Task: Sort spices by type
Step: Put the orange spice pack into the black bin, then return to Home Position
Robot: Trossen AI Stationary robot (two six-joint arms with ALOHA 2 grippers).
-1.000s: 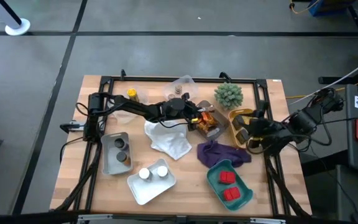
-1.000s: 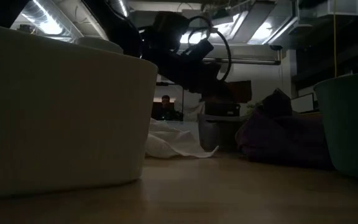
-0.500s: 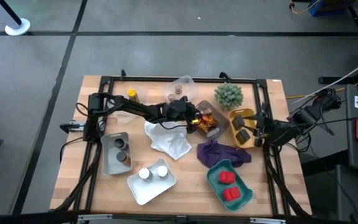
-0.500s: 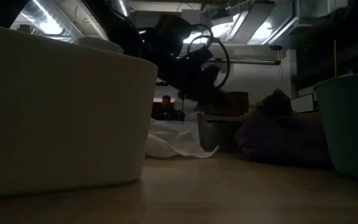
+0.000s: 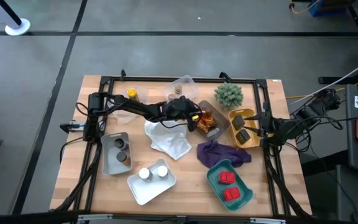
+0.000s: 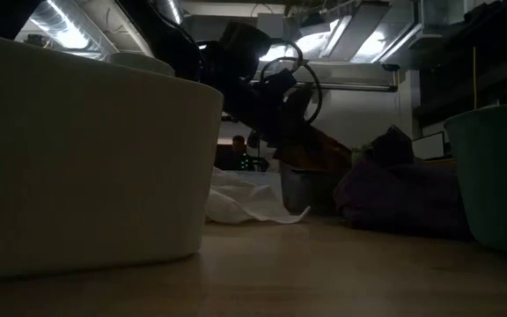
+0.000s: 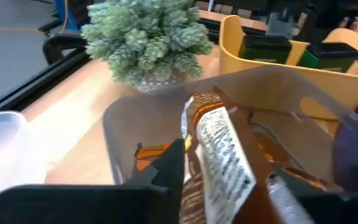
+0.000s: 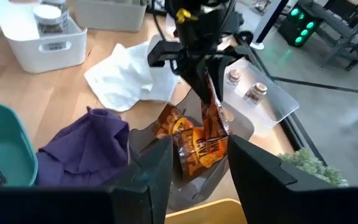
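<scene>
With the left arm stretched across the upper middle of the high view, the left gripper [image 5: 194, 118] sits right over the grey bin [image 5: 216, 118] just right of centre, fingers either side of an orange-brown packet [image 7: 219, 162] that stands upright above the other packets [image 8: 188, 146] in the bin; jaws look slightly parted, so I cannot tell whether the grip is firm or letting go. Right gripper [image 5: 263, 127] is still moving, its fingers over the right side of the yellow tray [image 5: 235, 115], which holds two dark green jars [image 5: 241, 127]; jaws stand apart with nothing between them. Elsewhere: red boxes [image 5: 227, 185] in the teal tray [image 5: 244, 186] lower right, white-capped jars [image 5: 153, 172] in the white tray [image 5: 138, 190] lower centre, two brown jars [image 5: 121, 151] in the grey tray [image 5: 107, 158] lower left, a yellow jar [image 5: 131, 94] upper left, small jars [image 5: 179, 90] in the clear tray [image 5: 185, 81] at top centre. White cloth [image 5: 169, 140] centre, purple cloth [image 5: 219, 152] to its right, green plant [image 5: 229, 94] top right.
</scene>
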